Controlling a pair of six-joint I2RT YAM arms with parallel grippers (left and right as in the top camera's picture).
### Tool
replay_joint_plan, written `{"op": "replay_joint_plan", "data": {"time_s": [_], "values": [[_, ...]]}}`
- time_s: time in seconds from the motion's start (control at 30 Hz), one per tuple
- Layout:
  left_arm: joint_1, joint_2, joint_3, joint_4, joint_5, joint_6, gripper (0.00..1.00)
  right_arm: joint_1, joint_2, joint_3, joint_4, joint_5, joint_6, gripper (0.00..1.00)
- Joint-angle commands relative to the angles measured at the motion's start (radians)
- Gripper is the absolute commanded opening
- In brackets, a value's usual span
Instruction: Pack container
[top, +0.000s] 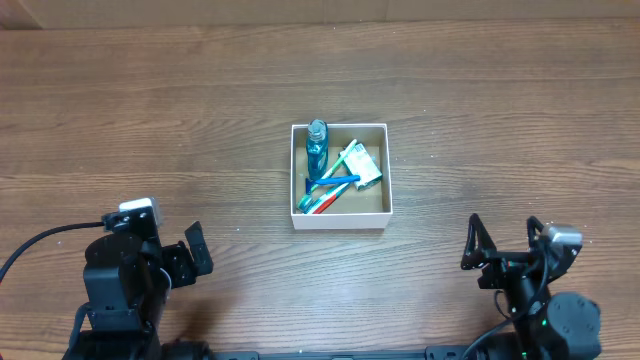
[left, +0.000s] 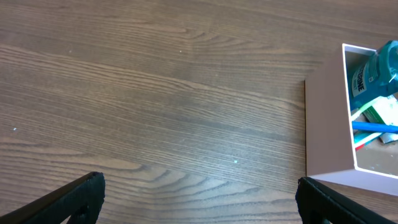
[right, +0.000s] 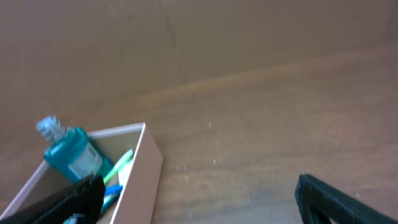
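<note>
The container (top: 340, 218), a small square white-walled box with a brown floor, sits at the table's middle. Inside it lie a blue mouthwash bottle (top: 317, 145), a white and green tube or packet (top: 360, 163) and some toothbrushes (top: 330, 188). The container also shows in the left wrist view (left: 326, 124) and in the right wrist view (right: 142, 174), with the bottle (right: 71, 152) in it. My left gripper (top: 190, 250) is open and empty at the front left. My right gripper (top: 505, 245) is open and empty at the front right. Both are well apart from the container.
The wooden table (top: 150, 120) runs across the whole view. A black cable (top: 30, 250) trails from the left gripper at the front left edge.
</note>
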Motion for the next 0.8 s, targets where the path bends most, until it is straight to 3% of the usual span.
{"op": "replay_joint_plan", "data": {"time_s": [0.0, 0.2, 0.33, 0.4, 0.57, 0.77], "values": [[0.002, -0.003, -0.005, 0.005, 0.005, 0.013, 1.0, 0.011, -0.034, -0.092, 0.133, -0.023, -0.005, 1.0], [0.002, -0.003, -0.005, 0.005, 0.005, 0.013, 1.0, 0.019, -0.042, -0.282, 0.549, -0.019, -0.085, 1.0], [0.002, -0.003, -0.005, 0.005, 0.005, 0.013, 1.0, 0.019, -0.042, -0.384, 0.72, -0.019, -0.114, 1.0], [0.002, -0.003, -0.005, 0.005, 0.005, 0.013, 1.0, 0.018, -0.042, -0.414, 0.741, -0.019, -0.114, 1.0], [0.002, -0.003, -0.005, 0.005, 0.005, 0.013, 1.0, 0.018, -0.042, -0.416, 0.544, -0.019, -0.14, 1.0], [0.002, -0.003, -0.005, 0.005, 0.005, 0.013, 1.0, 0.019, -0.042, -0.416, 0.548, -0.026, -0.138, 1.0]]}}
